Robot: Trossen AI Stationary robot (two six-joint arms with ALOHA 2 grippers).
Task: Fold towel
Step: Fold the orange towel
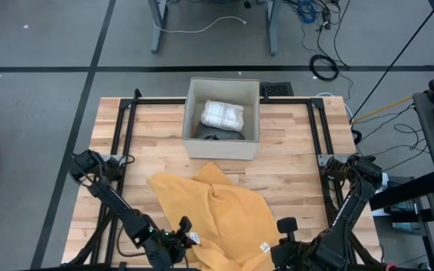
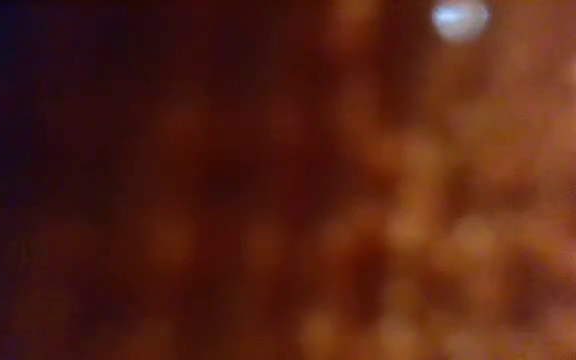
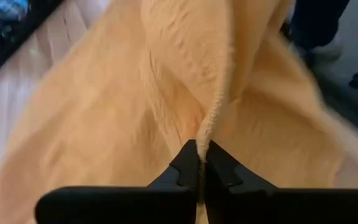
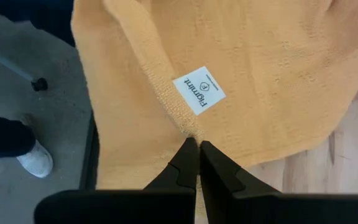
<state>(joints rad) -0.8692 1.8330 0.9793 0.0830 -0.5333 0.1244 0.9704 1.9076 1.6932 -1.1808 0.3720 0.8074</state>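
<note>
An orange-yellow towel (image 1: 224, 211) lies crumpled on the near middle of the wooden table (image 1: 292, 143), and its white label (image 4: 199, 89) faces up near its near right corner. My left gripper (image 1: 183, 235) is shut on the towel's near left part. My right gripper (image 1: 281, 235) is shut on the towel's edge beside the label. The low view is filled by an orange blur (image 2: 288, 200), so it shows nothing of the grippers. My left gripper (image 3: 201, 152) pinches a raised, hemmed edge of the towel (image 3: 211, 121) between its two fingertips. The fingers slant down from the table's near left. The cloth runs away from the fingers in a ridge, and the towel's far part lies on the table. My right gripper (image 4: 196, 148) pinches the towel's hemmed edge (image 4: 188, 127) just beside the label, between its two fingertips. The fingers come steeply from above at the near right. One layer or several, I cannot tell. The cloth spreads away from the fingers toward the table.
A beige open box (image 1: 221, 147) stands at the far middle of the table and holds a folded white checked cloth (image 1: 223, 114). A black frame (image 1: 123, 128) runs along the table's sides. A person's shoe (image 4: 33, 158) shows on the floor beyond the table's near edge.
</note>
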